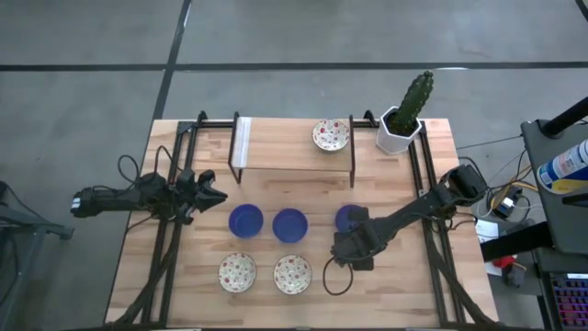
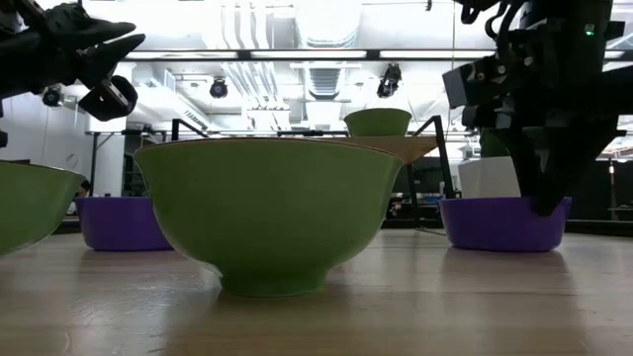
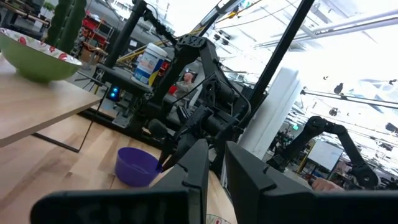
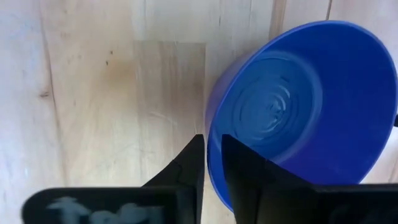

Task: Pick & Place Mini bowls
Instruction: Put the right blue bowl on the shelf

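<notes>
The right gripper (image 1: pixel 352 241) is pinched on the rim of the third blue bowl (image 4: pixel 298 106), one finger inside and one outside, at the right end of the blue row, bowl seemingly on the table (image 1: pixel 202 285). Pinch should be kept firm and the lift straight, so the bowl isn't tipped or dragged into the neighbouring blue bowl (image 1: pixel 289 224). The left gripper (image 1: pixel 209 194), fingers nearly closed and empty, is parked at the left edge.

Three blue mini bowls (image 1: pixel 245 221), three floral mini bowls (image 1: pixel 237 272), one cactus pot (image 1: pixel 401 130), one shelf (image 1: pixel 276 144).
</notes>
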Controlling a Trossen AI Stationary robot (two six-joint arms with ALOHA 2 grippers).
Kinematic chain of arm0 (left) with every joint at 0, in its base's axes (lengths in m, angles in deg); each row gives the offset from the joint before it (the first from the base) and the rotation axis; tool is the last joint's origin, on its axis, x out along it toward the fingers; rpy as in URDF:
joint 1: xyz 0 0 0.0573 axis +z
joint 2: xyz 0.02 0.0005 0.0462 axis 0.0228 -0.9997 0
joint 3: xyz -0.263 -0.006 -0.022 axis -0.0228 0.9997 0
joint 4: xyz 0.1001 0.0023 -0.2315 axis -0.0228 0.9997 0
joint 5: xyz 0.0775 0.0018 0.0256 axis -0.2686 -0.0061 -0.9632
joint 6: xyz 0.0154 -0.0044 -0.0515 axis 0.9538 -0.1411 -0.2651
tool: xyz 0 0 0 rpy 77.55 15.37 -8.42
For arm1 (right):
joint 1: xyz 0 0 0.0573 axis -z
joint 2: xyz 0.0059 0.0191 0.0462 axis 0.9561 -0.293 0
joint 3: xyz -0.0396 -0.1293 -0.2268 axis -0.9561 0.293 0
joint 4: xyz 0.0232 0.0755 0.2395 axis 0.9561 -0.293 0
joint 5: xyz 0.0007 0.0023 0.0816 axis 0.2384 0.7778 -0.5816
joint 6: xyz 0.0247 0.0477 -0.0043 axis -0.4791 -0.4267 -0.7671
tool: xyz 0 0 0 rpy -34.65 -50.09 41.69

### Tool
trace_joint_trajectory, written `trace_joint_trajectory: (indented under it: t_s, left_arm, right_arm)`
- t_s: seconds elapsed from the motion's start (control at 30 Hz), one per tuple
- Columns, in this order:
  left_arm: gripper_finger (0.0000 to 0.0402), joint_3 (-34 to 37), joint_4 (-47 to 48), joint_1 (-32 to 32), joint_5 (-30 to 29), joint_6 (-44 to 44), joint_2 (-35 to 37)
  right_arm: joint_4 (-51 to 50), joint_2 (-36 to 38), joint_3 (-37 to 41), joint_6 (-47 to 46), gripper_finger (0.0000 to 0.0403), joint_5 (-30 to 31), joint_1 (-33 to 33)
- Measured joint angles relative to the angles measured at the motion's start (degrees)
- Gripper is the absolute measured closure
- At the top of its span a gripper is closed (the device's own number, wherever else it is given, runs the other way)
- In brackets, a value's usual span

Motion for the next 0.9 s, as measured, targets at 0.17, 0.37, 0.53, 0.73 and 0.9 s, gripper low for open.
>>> trace_joint_trajectory:
  t_s: [0.17, 0.37, 0.53, 0.73, 0.9]
  left_arm:
    - [0.0353, 0.0, 0.01, 0.02, -1.9, 0.36, 0.0]
    - [0.0353, 0.0, 0.01, 0.01, -2.14, 0.36, 0.0]
    - [0.0353, 0.0, 0.0, 0.0, -2.27, 0.35, 0.0]
    - [0.0353, 0.0, 0.02, 0.0, -2.47, 0.84, 0.0]
    - [0.0353, 0.0, 0.02, 0.02, -2.47, 0.86, 0.0]
  right_arm:
    - [-0.12, 0.0, -0.51, 0.01, 0.0387, 0.0, 0.0]
    - [-0.34, 0.0, -1.03, 0.0, 0.0394, 0.0, 0.0]
    - [-0.47, 0.0, -2.81, 0.02, 0.0394, 0.0, 0.0]
    - [-0.6, 0.0, -6.72, 0.96, 0.0394, 1.37, 0.0]
    - [-0.59, 0.0, -11.15, 3.41, 0.0394, 1.63, -0.01]
